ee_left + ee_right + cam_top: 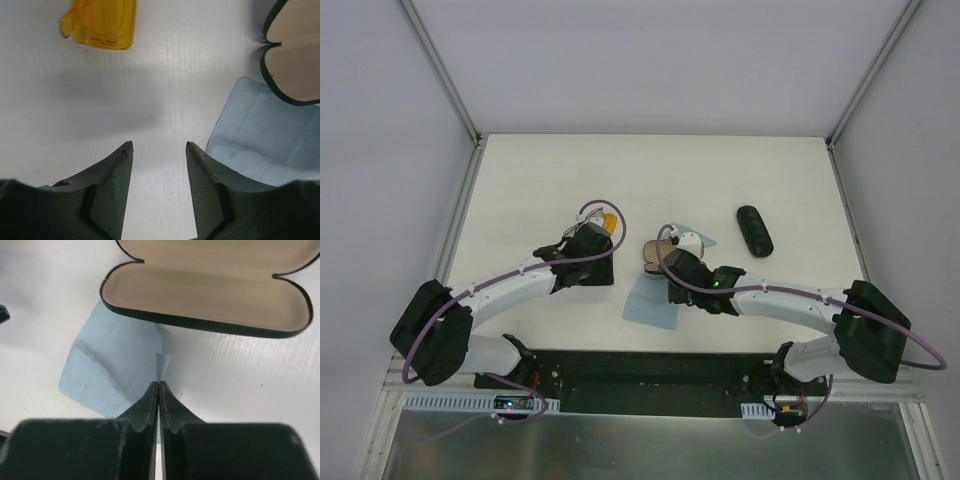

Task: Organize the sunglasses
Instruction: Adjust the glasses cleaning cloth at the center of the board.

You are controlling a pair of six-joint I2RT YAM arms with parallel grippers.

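Left gripper: my jaws half-parted, empty, above table. Orange sunglasses lie at 11 o'clock, well apart; wire-framed pair beside them. Risk: jaws this narrow may shove slick plastic instead of straddling it. My right gripper looks pinched tight on blue cloth corner. Open case at 12 o'clock seems to sit on cloth edge, so pull could drag case.

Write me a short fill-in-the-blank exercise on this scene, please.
1. The right gripper is shut on the ____ cloth.
2. The case by that cloth lies ____.
3. The left gripper, open, holds ____.
4. The glasses ahead of it are ____.
Missing words: blue; open; nothing; orange.
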